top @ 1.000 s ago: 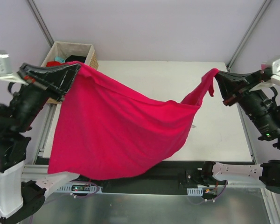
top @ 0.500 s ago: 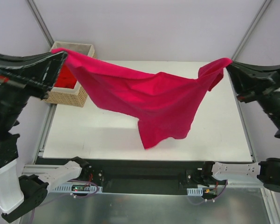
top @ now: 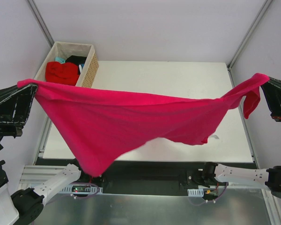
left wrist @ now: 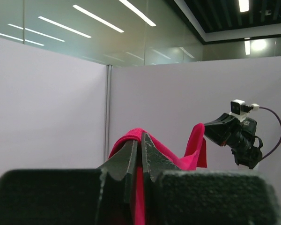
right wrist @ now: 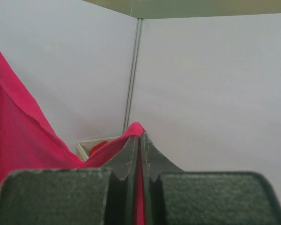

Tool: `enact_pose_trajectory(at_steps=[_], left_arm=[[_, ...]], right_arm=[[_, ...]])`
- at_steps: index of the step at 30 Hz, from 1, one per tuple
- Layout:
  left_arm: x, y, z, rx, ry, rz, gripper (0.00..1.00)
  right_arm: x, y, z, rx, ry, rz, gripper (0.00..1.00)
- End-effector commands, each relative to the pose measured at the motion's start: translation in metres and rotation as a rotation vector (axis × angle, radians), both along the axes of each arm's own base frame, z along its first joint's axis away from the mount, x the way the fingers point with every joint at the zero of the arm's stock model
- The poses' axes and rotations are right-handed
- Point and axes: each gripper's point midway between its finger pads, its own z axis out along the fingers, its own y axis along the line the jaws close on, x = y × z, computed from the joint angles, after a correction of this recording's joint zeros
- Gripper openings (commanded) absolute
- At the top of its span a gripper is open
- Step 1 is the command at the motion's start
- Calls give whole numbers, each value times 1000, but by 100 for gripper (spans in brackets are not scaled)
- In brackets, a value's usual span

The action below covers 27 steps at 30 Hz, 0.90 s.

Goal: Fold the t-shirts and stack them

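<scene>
Aloft, tools (top: 30,92) (top: 269,84) wide apart, t-shirt (top: 131,117) between

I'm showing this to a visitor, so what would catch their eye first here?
A big crimson-pink t-shirt hangs stretched above the table, sagging to a point near left. The left end effector and right end effector pinch its ends at either side. A wicker basket of clothes sits far left.

I find no writing I can read in any view: none on the crimson t-shirt (top: 131,117), none on the wicker basket (top: 90,71) at upper left
</scene>
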Motion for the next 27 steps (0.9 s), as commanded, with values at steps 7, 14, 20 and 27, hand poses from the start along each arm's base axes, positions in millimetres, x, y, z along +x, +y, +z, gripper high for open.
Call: enact_pose_trajectory(at_steps=[7,14,20,27], left_arm=[[47,-10,-16,-12,68,72,0],[142,-28,-82,11,262,219,0],[222,-38,-175,22,462,360,0],[295,-40,-260,57,623,504,0]], right_arm=[[22,-7,5,33,27,-152,1],[88,48,-49,-102,127,-382,1],[155,60,-117,-95,308,-523,1],[261,48,-230,-76,607,-572,1]])
